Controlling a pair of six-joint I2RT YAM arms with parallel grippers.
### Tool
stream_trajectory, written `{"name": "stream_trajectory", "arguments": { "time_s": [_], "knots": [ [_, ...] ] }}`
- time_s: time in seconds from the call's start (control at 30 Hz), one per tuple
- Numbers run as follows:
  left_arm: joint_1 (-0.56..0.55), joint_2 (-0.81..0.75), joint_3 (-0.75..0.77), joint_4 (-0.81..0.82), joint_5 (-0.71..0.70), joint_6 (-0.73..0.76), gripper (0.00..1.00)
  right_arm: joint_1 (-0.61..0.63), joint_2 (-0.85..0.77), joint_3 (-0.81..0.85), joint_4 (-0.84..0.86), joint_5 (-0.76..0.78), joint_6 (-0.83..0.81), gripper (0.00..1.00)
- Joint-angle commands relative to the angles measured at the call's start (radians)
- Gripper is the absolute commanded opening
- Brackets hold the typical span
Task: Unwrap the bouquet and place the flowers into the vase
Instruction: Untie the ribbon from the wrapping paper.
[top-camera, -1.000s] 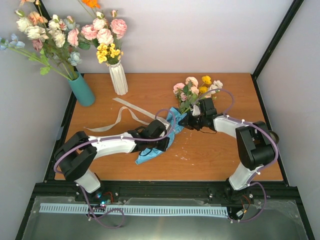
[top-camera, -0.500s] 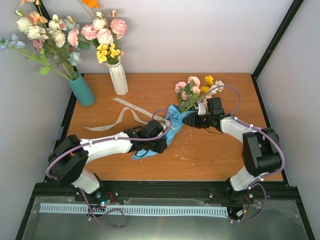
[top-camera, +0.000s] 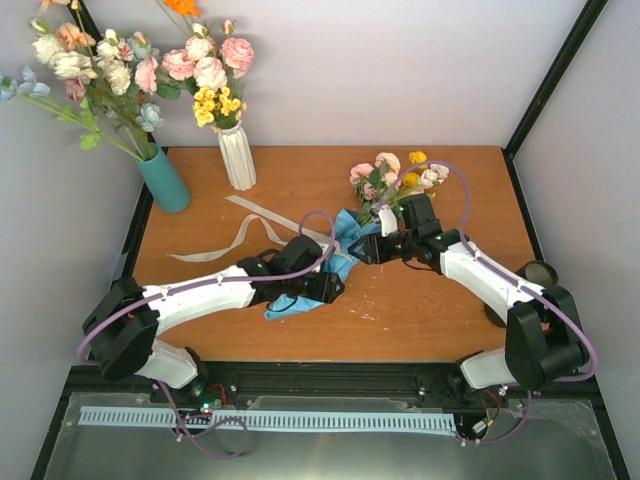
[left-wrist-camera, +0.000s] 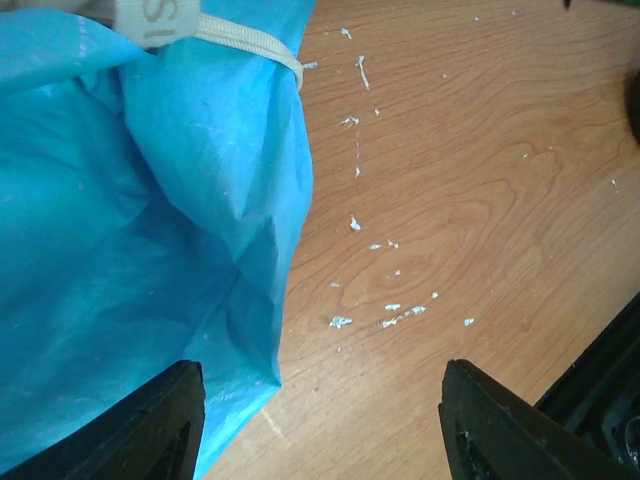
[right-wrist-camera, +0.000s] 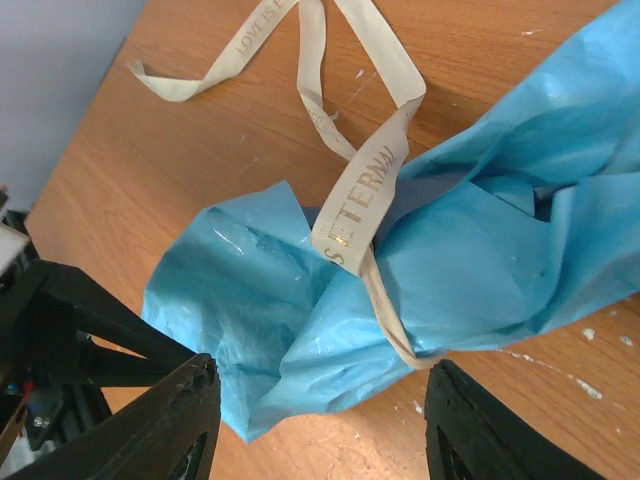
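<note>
We have just opened the left gripper (left-wrist-camera: 320, 400) and right gripper (right-wrist-camera: 320, 380), dropping the blue paper (right-wrist-camera: 470, 260) mid-frame; the flowers (top-camera: 395, 175) likely still need freeing.

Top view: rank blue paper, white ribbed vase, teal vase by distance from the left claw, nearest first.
From the left claw:
1. Blue paper: right beside the claw, mid-table.
2. White ribbed vase: at the back, left of centre.
3. Teal vase: back left corner, farthest.

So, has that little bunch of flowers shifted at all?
No. The flowers sit just as far right of the white ribbed vase as before.
</note>
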Motion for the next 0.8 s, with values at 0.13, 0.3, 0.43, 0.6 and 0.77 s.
{"name": "stream_trajectory", "arguments": {
  "time_s": [0.13,0.3,0.43,0.6,0.77],
  "knots": [
    [0.024,0.121,0.010,0.212,0.048,-0.066,0.64,0.075,0.105,0.122,-0.071,0.131,-0.082,0.56],
    [0.067,0.150,-0.045,0.317,0.065,-0.076,0.54,0.097,0.180,0.158,-0.067,0.134,-0.102,0.55],
    [0.085,0.158,-0.095,0.391,0.081,-0.067,0.45,0.104,0.238,0.181,-0.063,0.131,-0.110,0.53],
    [0.092,0.163,-0.132,0.430,0.072,-0.062,0.33,0.131,0.289,0.201,-0.062,0.123,-0.121,0.50],
    [0.098,0.165,-0.145,0.447,0.067,-0.063,0.28,0.145,0.319,0.200,-0.076,0.159,-0.140,0.46]
  ]
}}
